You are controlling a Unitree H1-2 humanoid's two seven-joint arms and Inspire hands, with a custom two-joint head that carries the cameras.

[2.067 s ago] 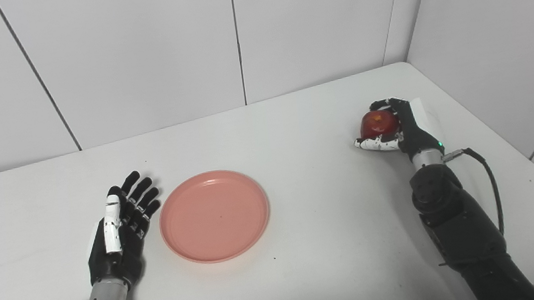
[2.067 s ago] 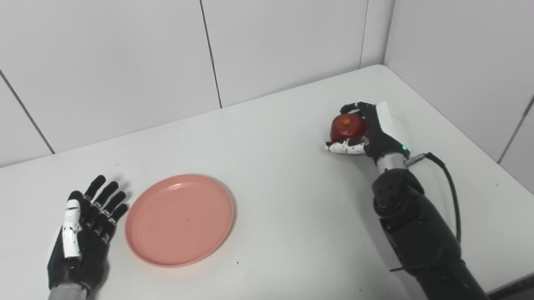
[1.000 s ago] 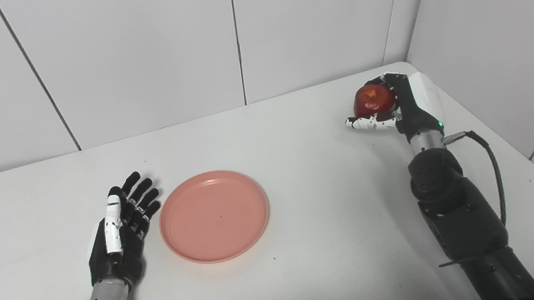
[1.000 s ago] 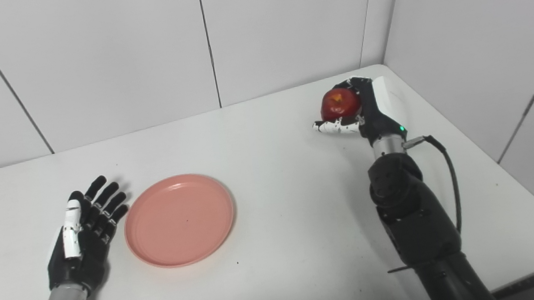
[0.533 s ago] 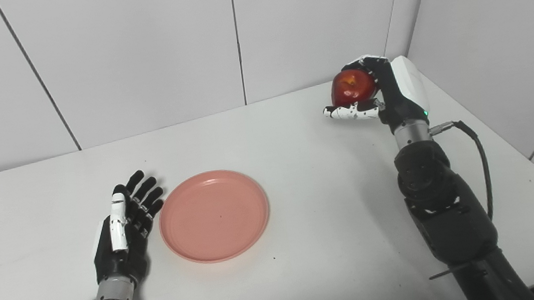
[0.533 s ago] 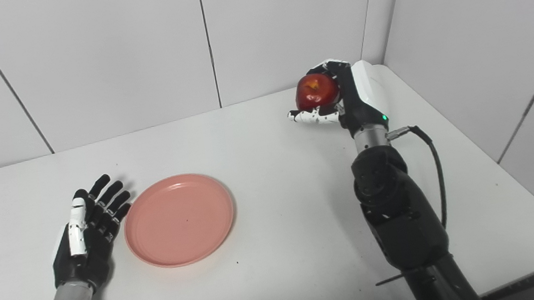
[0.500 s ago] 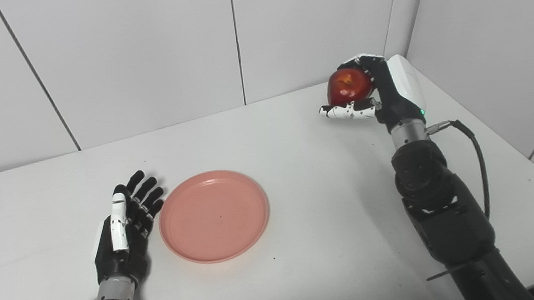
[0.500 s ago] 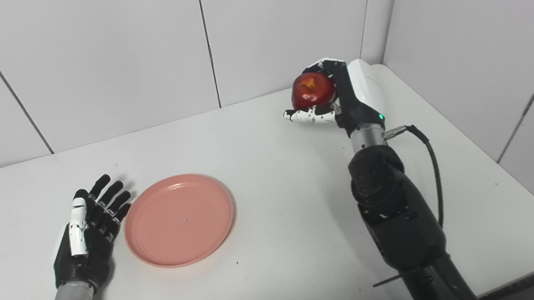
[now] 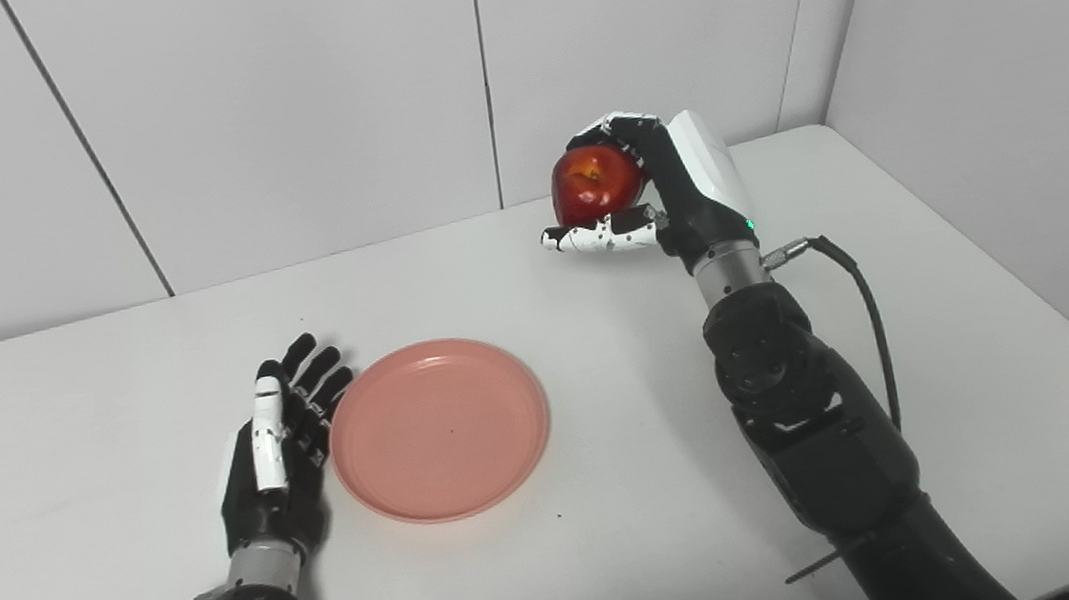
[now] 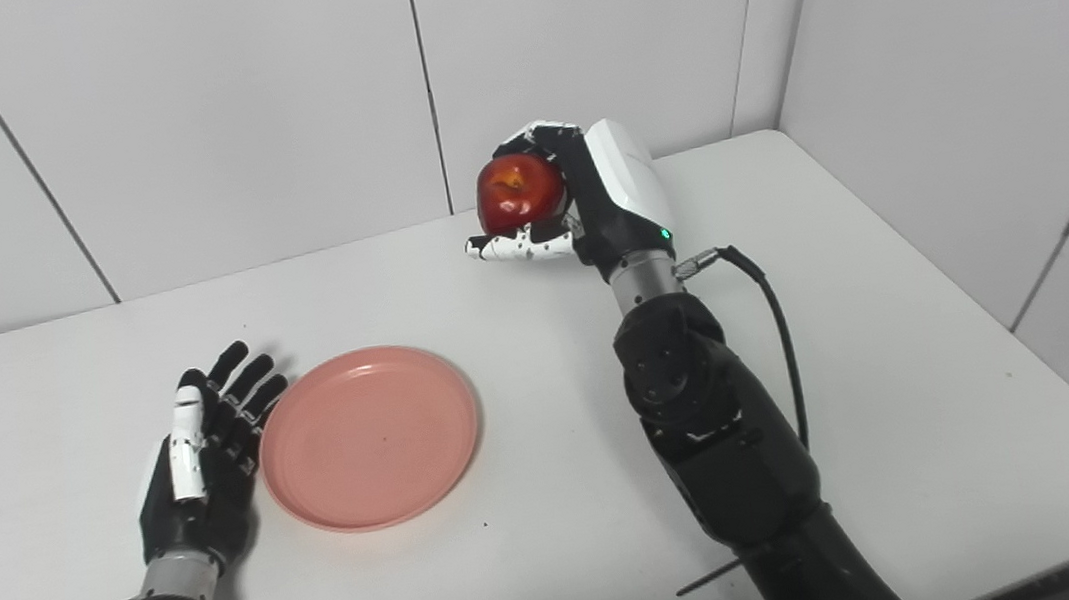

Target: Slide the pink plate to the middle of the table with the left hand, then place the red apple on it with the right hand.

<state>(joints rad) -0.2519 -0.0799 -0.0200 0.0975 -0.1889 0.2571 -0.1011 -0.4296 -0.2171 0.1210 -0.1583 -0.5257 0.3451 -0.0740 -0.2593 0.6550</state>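
Your pink plate [image 9: 439, 430] sits flat on the white table [image 9: 617, 492], a little left of the frame's centre and below it, and nothing lies in it. You see no label or writing on the plate, the fruit or the arms; the only mark is a small green light on the right wrist.

Your right hand [image 9: 658, 190] is in the upper middle of the frame, raised above the table in front of the wall panels [image 9: 272, 118], its fingers [image 9: 621, 129] curled over the red apple [image 9: 594, 182] and its white thumb under it. The apple is up and to the right of the plate, well apart from it.

Your left hand [image 9: 275, 450] lies low at the plate's left edge, fingers spread and holding nothing, its fingertips just beside the rim; you cannot tell whether they touch. A black cable [image 9: 862, 303] loops off the right wrist. The table between apple and plate is bare.
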